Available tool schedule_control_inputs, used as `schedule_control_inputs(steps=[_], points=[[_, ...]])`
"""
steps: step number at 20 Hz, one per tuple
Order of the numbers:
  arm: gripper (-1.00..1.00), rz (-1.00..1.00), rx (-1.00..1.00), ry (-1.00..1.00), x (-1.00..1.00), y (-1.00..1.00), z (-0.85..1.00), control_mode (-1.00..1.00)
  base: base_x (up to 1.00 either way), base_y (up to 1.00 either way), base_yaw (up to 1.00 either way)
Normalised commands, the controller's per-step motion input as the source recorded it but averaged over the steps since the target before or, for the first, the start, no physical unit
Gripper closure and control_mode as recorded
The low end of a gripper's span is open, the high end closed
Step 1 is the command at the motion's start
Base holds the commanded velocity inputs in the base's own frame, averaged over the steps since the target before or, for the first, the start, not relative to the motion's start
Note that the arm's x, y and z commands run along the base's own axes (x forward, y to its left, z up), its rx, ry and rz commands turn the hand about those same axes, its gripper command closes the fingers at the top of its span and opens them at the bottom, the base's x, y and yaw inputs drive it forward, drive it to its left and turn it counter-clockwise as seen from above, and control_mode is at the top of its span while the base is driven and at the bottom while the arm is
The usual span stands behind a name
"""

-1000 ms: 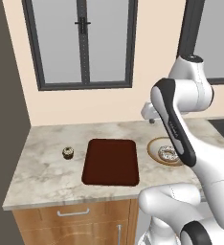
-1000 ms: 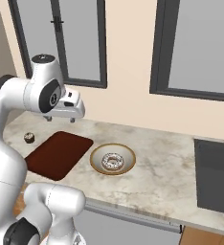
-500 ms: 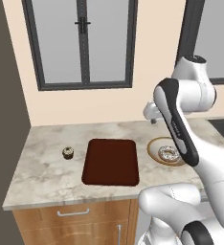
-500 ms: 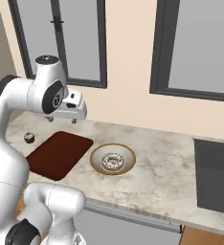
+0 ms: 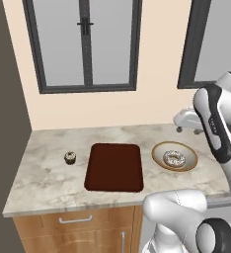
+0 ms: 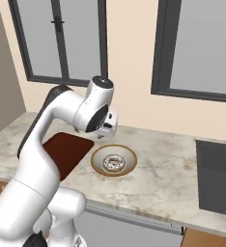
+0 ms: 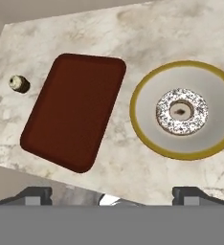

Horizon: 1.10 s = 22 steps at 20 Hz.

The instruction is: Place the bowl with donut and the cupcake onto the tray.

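Our tool (image 7: 112, 194) hangs with jaws wide apart and empty above the table (image 7: 118, 162); the bowl (image 7: 183, 110) with the donut (image 7: 182, 111) lies below, right of the tray (image 7: 73, 117).

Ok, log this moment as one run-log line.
gripper: open, above counter, holding nothing | cream bowl with glazed ring donut: beside dark red-brown tray | small cupcake: on counter | tray: bare

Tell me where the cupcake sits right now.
The cupcake sits on the marble counter just left of the tray in the left base view, apart from it, with the bowl on the tray's far side.
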Motion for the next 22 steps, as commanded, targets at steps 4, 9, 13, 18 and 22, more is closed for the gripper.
schedule_control_inputs(steps=[4,9,13,18,22], points=[[-1.00,-0.02,-0.12,0.34,0.32,-0.74,-0.06,-1.00,0.00,0.00,0.00],[-1.00,-0.05,-0.07,0.19,0.30,-0.83,-0.20,-1.00,0.00,0.00,0.00],[-1.00,-0.09,0.04,0.12,0.06,-0.81,-0.16,-1.00,0.00,0.00,0.00],[-1.00,-0.03,0.09,0.07,0.00,-0.68,-0.45,-1.00,0.00,0.00,0.00],[-1.00,-0.08,0.09,-0.07,0.37,-0.09,-0.92,-1.00,0.00,0.00,0.00]])
